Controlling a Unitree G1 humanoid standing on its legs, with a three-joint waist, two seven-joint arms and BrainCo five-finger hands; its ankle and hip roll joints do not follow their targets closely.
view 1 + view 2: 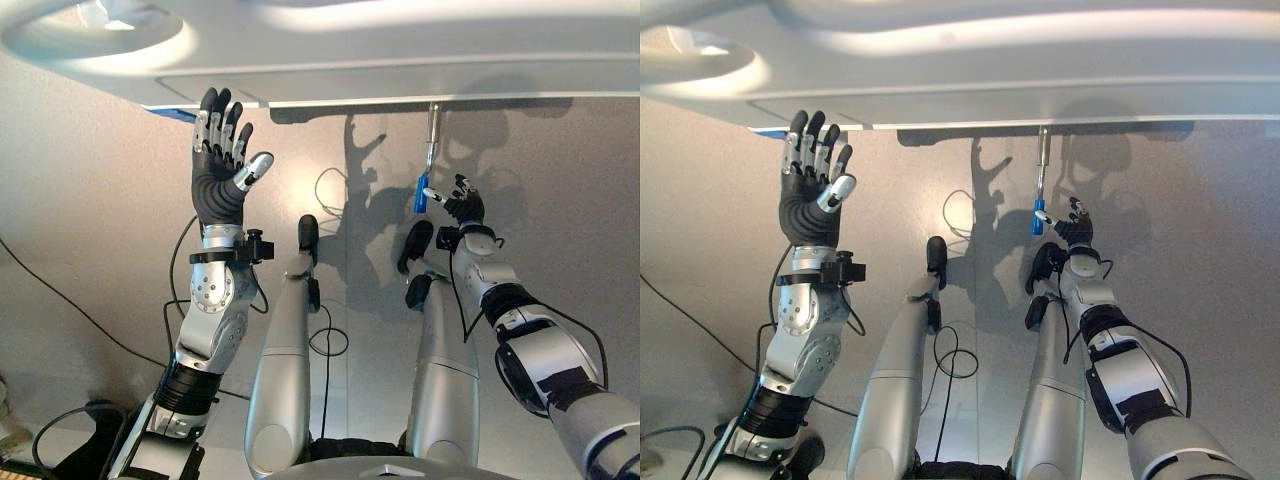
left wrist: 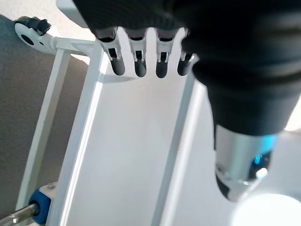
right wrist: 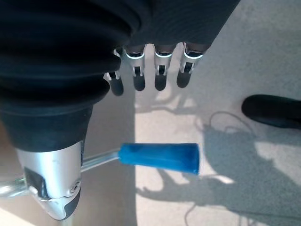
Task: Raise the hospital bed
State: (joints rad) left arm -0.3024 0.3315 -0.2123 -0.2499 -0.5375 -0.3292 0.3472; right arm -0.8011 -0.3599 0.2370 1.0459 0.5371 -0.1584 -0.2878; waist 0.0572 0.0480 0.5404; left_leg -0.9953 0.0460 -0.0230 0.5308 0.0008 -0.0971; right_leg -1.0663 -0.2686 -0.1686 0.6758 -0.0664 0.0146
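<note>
Crank handle point(image 3: 159, 158) beside splayed right hand point(image 1: 465, 207), ungripped; left hand point(image 1: 220, 160) spread.

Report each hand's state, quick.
Left hand: open, fingers straight, holding nothing.
Right hand: open beside the blue crank handle, not gripping it.

Hospital bed point(image 1: 400, 60) cut off by the top edge — just part of its white outer panel visible. Crank point(image 1: 428, 150) top end vanishes under the frame. Right hand point(image 1: 463, 205) too small in the head views — contact with blue grip point(image 3: 160, 157) unclear.
</note>
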